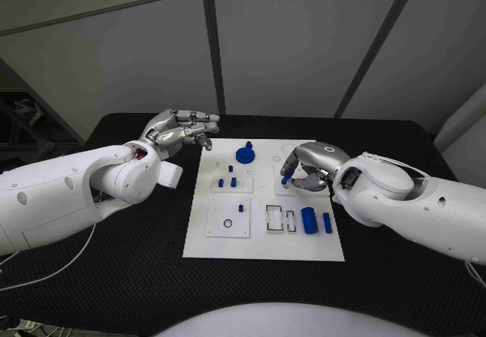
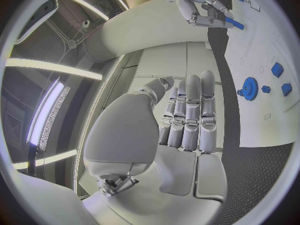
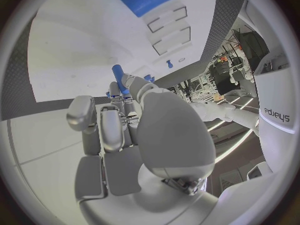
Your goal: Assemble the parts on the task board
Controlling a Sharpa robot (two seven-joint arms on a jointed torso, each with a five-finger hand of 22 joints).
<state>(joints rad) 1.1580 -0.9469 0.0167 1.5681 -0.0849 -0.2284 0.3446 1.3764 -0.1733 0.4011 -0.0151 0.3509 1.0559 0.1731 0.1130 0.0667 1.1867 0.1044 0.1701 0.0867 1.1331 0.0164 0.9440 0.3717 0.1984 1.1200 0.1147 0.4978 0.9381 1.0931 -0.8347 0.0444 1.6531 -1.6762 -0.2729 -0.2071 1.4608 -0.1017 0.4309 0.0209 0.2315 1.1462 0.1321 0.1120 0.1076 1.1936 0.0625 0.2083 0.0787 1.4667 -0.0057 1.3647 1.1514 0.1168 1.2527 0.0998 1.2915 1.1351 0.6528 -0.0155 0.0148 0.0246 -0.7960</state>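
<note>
From the head camera, the white task board [image 1: 265, 246] is lying in the middle of the black table [image 1: 121, 270], with a blue gear [image 1: 245, 154] standing at its far middle, small blue pegs [image 1: 227, 182] sitting in the left blocks, and a blue cylinder [image 1: 309, 220] lying beside a thinner blue bar [image 1: 327, 222] at the near right. The left hand [image 1: 182, 130] is hovering off the board's far left corner, fingers held out nearly straight, holding nothing. The right hand [image 1: 307, 167] is reaching over the board's right far part, pinching a small blue pin [image 1: 286, 175]. In the left wrist camera, the left hand [image 2: 187, 116] is showing its fingers extended side by side, holding nothing, the gear [image 2: 249, 88] lying beyond them. In the right wrist camera, the right hand [image 3: 128, 117] is grasping the blue pin [image 3: 119, 77] at its fingertips above the board [image 3: 75, 50].
</note>
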